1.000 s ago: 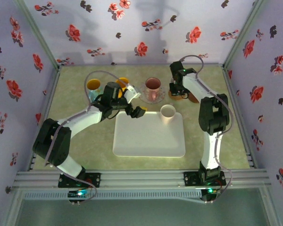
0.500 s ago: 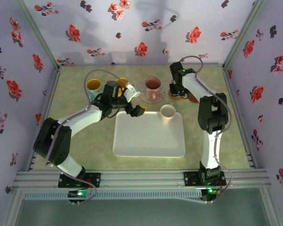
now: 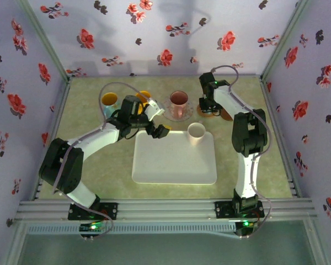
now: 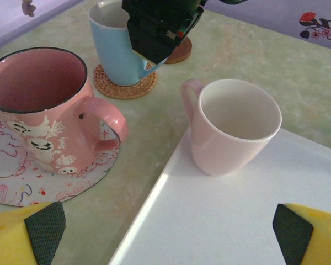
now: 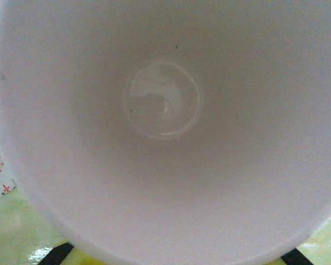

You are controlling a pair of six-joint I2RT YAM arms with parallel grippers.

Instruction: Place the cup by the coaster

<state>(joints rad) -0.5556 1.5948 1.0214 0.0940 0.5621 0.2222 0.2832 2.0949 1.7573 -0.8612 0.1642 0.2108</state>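
A light blue cup [image 4: 117,54] stands on a round woven coaster [image 4: 126,88] at the back of the table. My right gripper [image 4: 161,25] sits on its rim beside the handle; its jaws are slightly open and opening. In the right wrist view the cup's white inside [image 5: 163,105] is very close, with dark fingertips [image 5: 58,254] at the bottom corners. From above, the right gripper [image 3: 208,105] covers the cup. My left gripper [image 3: 158,121] is open and holds nothing. It hovers over the white tray's [image 4: 220,221] far left edge, its yellow fingers [image 4: 27,237] spread wide.
A pink ghost-print mug [image 4: 38,107] sits on a patterned mat [image 4: 71,187] left of the blue cup. A pale pink cup [image 4: 234,127] stands on the tray's far corner. A brown coaster [image 4: 181,52] lies behind. A yellow cup and a light blue cup with a yellow inside stand at the back left.
The right wrist has shifted very slightly over the blue cup. The left arm has barely moved.
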